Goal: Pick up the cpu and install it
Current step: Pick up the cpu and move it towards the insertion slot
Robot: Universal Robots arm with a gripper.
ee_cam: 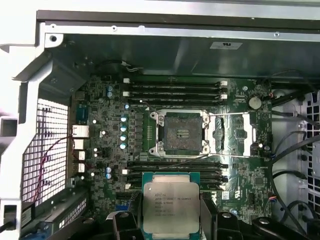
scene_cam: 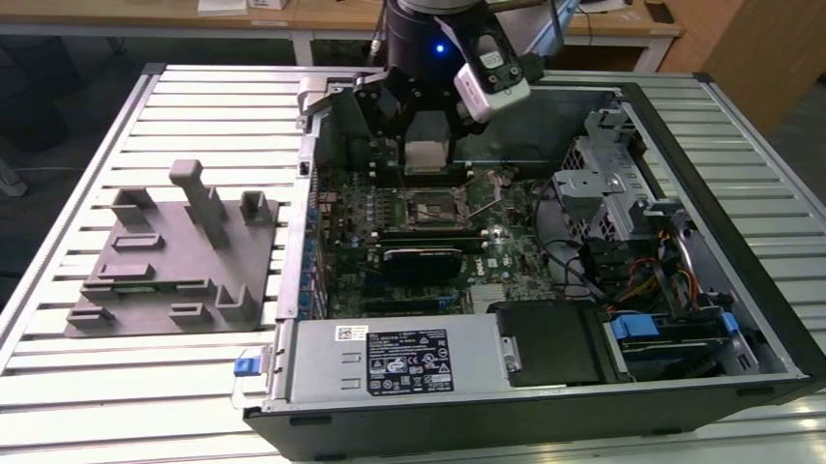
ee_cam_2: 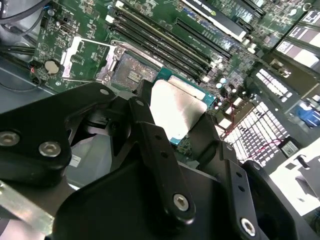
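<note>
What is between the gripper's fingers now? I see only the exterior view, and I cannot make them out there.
Observer: In both wrist views the gripper is shut on the cpu, with one finger on each of two opposite edges.
Operator: Is the socket free to receive it?
Observer: Yes. In the first wrist view the socket is empty, and its metal load plate lies swung open beside it.
Operator: Does the cpu touch the socket?
Observer: No. In the first wrist view the socket lies fully uncovered, and memory slots show between it and the cpu.
</note>
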